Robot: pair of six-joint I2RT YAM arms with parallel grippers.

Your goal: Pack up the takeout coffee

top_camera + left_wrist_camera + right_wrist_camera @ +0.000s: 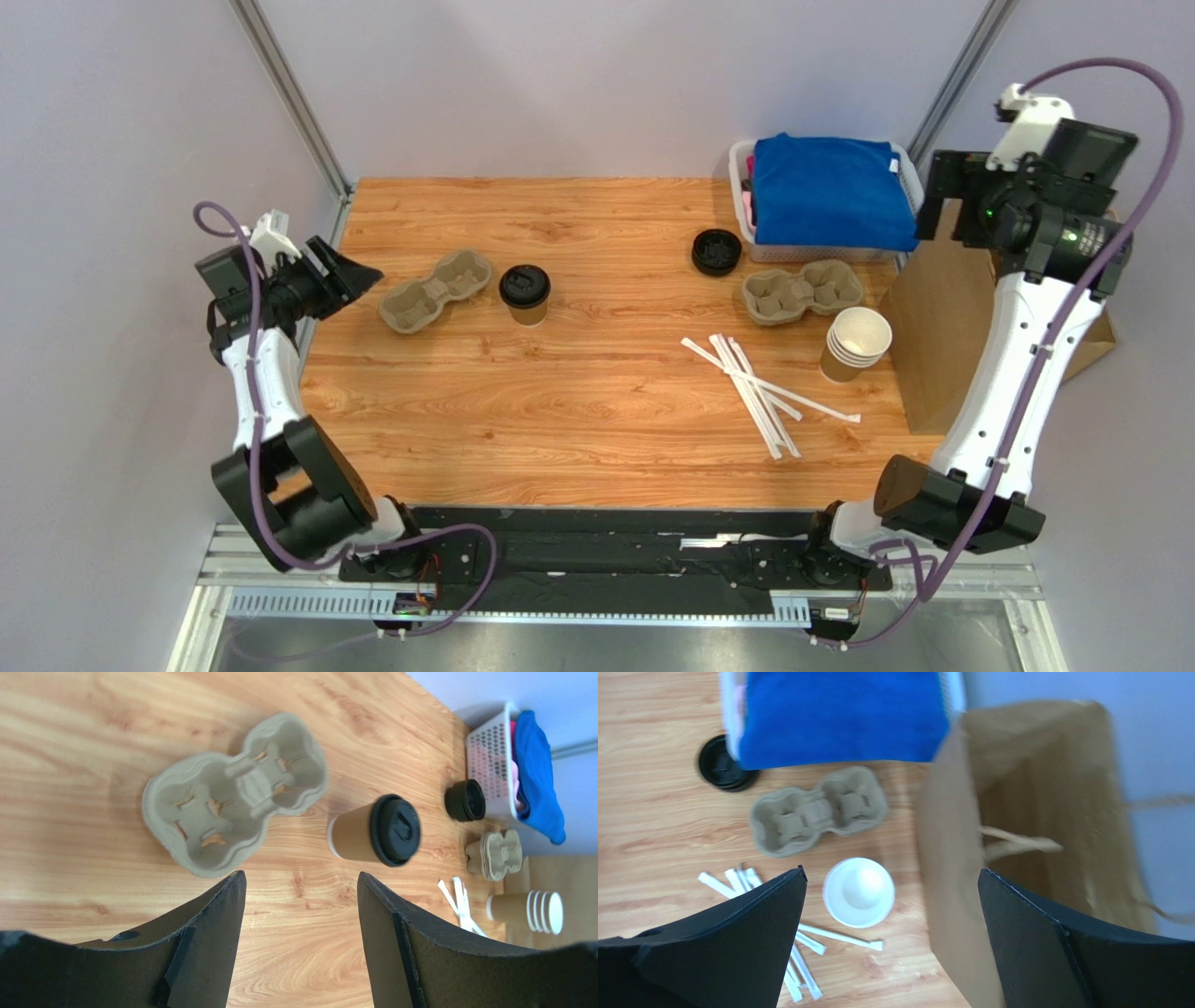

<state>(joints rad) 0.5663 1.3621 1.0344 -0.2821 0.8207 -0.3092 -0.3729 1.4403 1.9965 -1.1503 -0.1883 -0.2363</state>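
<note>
Brown paper takeout coffee cup [525, 293], round black lid: upright, centre-left on wooden desk [561, 420]. Left fingers [210, 938], right fingers [738, 945]: spread, empty.

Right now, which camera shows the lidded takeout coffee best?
The left wrist view: the takeout coffee is close and unblocked, showing its brown wall and black lid. The top view shows it small, mostly lid, beside a cardboard carrier. The right wrist view misses it.

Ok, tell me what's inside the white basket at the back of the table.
A folded blue cloth fills the white basket, with a strip of something pink beside it at one edge. Whatever lies under the cloth is covered and cannot be seen.
</note>
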